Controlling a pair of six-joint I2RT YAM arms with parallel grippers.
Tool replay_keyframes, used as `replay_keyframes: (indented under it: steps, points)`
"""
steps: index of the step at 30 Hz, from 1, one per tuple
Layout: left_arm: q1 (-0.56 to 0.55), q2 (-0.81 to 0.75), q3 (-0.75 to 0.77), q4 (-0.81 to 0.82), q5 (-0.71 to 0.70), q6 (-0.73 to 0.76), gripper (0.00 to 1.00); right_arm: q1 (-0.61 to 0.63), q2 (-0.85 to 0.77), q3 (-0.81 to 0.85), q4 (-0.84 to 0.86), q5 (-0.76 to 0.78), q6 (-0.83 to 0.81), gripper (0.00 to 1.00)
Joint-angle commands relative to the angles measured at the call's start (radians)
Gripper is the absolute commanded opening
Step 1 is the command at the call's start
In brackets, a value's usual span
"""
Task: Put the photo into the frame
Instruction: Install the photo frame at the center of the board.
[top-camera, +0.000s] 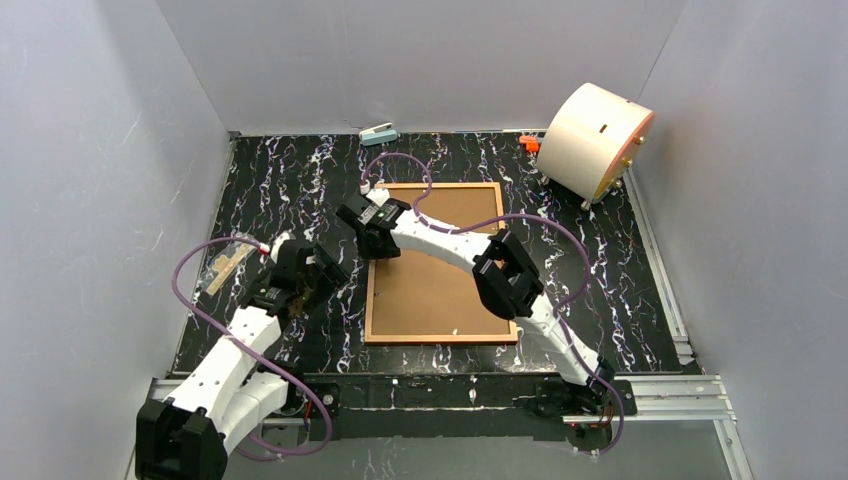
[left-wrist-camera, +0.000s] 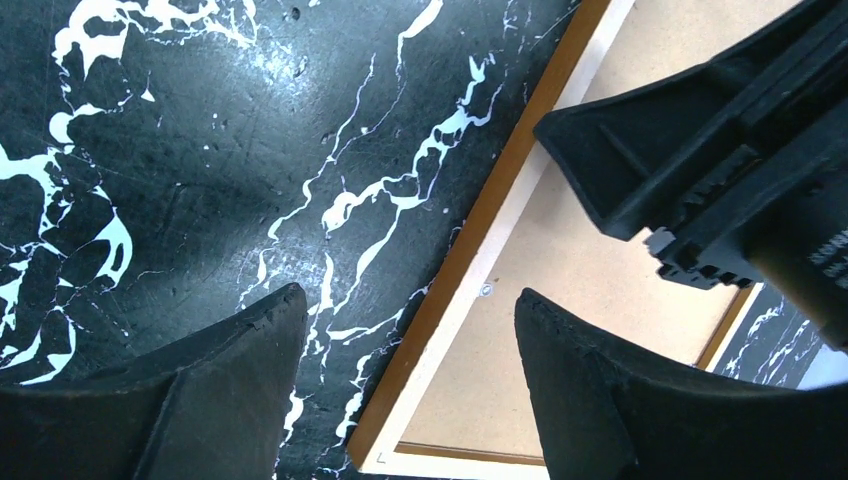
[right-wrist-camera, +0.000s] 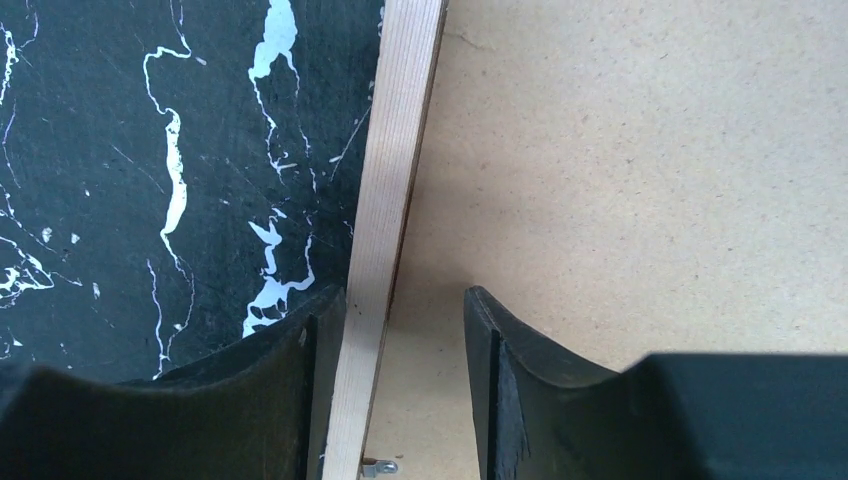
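Okay, the frame (top-camera: 440, 339) lies flat mid-surface (top-camera: 300, 180), long sides running away from me, with a plain brown board (top-camera: 430, 295) filling its opening.

Right arm reaches diagonally across the board to the frame's left rail, far half. Right tool (top-camera: 372, 240) points down there. On its wrist camera the fingers sit astride the rail: one outside over the black marbled top, one inside over the board. The outer finger looks to be against the wood and the inner one shows a gap, so the jaws are apart and not clamping, with nothing lifted. There's a small metal tab (right-wrist-camera: 380, 466) on the rail's inner side, right under the tool.

Left tool (top-camera: 318, 278) hangs over the bare surface just left of the frame. Its jaws are spread wide and it has nothing in hand. Its camera looks down on the rail and the near left corner, with the right tool in the upper right of that view.

Elsewhere:
- a round cream drum (top-camera: 595, 140) on its side in the far right corner
- a small orange piece (top-camera: 529, 144) beside it
- a teal-and-white item (top-camera: 379, 133) at the back wall
- a clear bag of wooden bits (top-camera: 228, 262) far left
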Motion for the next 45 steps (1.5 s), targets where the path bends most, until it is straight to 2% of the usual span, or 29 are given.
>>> replay_keyframes:
  steps: [1, 16, 29, 34, 45]
  points:
    - [0.002, -0.007, -0.032, -0.023, -0.007, -0.016, 0.74, 0.005, 0.003, 0.043, -0.03, 0.064, -0.018, 0.54]
    - [0.001, 0.018, -0.071, 0.022, 0.055, -0.001, 0.76, 0.037, 0.083, 0.104, -0.063, 0.085, -0.101, 0.53]
    - [0.001, 0.08, -0.143, 0.228, 0.327, 0.041, 0.76, 0.037, 0.017, 0.089, -0.067, 0.056, -0.077, 0.53]
    - [0.001, 0.072, -0.153, 0.214, 0.299, 0.028, 0.76, 0.038, 0.015, 0.083, -0.07, 0.045, -0.068, 0.53]
    - [0.001, 0.02, -0.116, 0.123, 0.173, 0.023, 0.74, 0.038, -0.162, -0.042, 0.083, 0.092, -0.095, 0.53]
